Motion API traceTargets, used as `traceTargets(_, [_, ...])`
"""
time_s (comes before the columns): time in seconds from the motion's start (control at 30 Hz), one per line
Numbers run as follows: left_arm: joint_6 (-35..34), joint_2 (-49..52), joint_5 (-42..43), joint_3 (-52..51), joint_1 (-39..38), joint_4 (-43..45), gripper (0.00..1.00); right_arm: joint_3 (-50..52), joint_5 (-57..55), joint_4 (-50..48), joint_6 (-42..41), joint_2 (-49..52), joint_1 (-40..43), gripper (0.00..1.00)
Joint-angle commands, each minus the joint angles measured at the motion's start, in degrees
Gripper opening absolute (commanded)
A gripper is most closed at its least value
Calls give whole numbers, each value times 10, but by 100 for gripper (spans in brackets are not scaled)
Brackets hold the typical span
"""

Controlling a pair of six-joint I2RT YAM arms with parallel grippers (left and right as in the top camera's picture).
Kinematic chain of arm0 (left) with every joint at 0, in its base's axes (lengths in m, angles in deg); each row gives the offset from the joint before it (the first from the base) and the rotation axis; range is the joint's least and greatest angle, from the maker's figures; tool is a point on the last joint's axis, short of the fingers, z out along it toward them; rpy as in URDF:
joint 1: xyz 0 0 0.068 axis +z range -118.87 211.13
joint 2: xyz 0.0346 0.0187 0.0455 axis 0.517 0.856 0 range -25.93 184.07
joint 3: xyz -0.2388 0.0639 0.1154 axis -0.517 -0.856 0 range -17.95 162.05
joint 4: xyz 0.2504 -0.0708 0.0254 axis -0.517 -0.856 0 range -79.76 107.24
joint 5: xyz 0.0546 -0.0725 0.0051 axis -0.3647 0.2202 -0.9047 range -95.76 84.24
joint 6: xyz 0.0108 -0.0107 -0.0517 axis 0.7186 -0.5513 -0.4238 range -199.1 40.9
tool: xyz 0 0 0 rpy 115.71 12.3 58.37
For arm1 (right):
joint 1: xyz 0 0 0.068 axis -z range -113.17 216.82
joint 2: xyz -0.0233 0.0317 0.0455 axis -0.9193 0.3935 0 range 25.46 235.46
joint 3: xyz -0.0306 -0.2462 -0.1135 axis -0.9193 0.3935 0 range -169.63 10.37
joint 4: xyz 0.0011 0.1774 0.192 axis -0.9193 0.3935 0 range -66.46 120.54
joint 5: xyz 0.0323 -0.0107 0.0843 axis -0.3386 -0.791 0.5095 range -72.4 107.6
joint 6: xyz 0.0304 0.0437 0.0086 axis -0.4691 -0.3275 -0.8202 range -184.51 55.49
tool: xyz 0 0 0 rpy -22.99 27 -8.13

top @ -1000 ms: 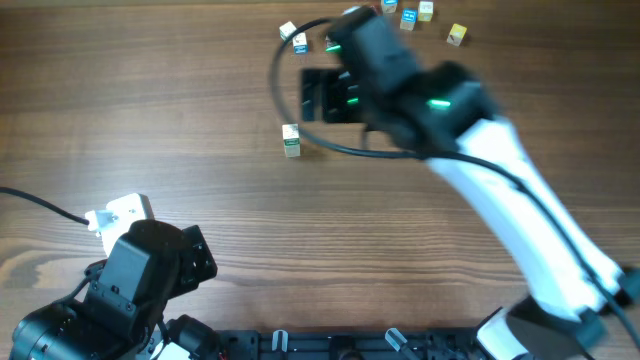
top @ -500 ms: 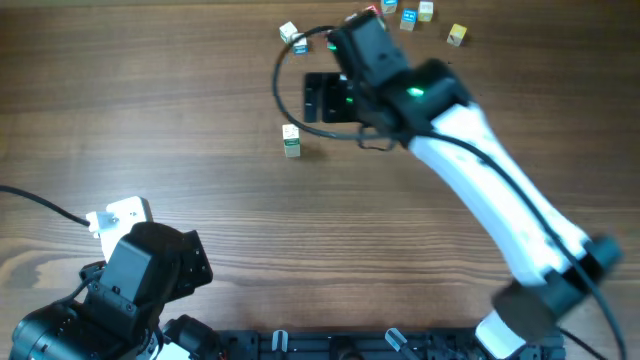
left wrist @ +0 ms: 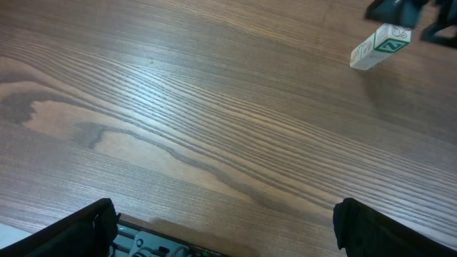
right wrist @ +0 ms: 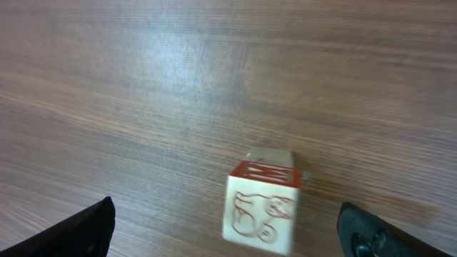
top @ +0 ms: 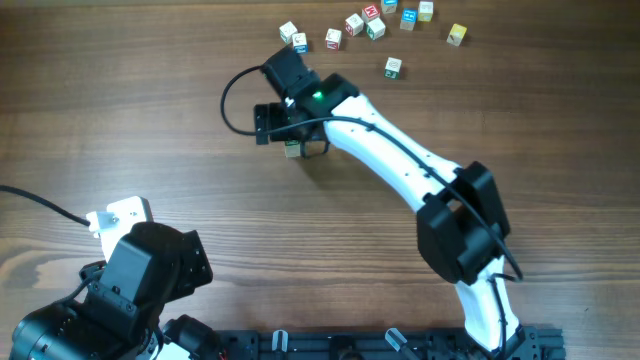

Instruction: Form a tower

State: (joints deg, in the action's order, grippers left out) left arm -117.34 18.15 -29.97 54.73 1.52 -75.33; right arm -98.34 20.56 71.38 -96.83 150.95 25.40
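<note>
The tower [left wrist: 380, 47], two pale cubes with green markings, stands far off at the top right of the left wrist view. Overhead, the tower [top: 291, 148] shows just under the outstretched right arm, with my right gripper [top: 268, 122] right beside it. In the right wrist view, my right gripper [right wrist: 232, 232] is open around a blurred pale cube with red markings [right wrist: 260, 207]. A pale cube edge [right wrist: 270, 155] peeks out behind that cube; I cannot tell whether they touch. My left gripper [left wrist: 232, 235] is open over bare wood, nothing between its fingers.
Several loose letter cubes [top: 354, 24] lie scattered along the back edge, one more [top: 393, 67] a little nearer. The left arm [top: 140, 280] sits folded at the front left with a cable [top: 40, 205] trailing left. The right arm's white link [top: 400, 165] crosses the middle.
The right arm has swung left and forward, bringing its gripper from the back cubes to the tower and uncovering the loose cubes. The left arm has not moved.
</note>
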Motion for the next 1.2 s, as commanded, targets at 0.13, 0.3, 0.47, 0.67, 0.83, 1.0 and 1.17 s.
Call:
traceTargets(0.13, [7,0,-12,-1,3,2,100,-16,-34,-7,-24,64,-10,100])
traceTargets(0.3, [7,0,-12,-1,3,2,100,-16,-63,-13,-23,68,-9,99])
traceTargets(0.47, [7,0,-12,-1,3,2,100,-17,-76,-13,-21,68,-9,96])
traceTargets(0.67, [7,0,-12,-1,3,2,100,-39,-72,3,-7,68,-9,82])
traceTargets(0.83, [7,0,-12,-1,3,2,100,-39,-73,9,-7,68,-9,71])
traceTargets(1.0, [7,0,-12,-1,3,2,100,-39,-77,14,-6,68,-9,65])
traceTargets(1.17, [7,0,-12,-1,3,2,100,-39,-77,20,4,68,-9,57])
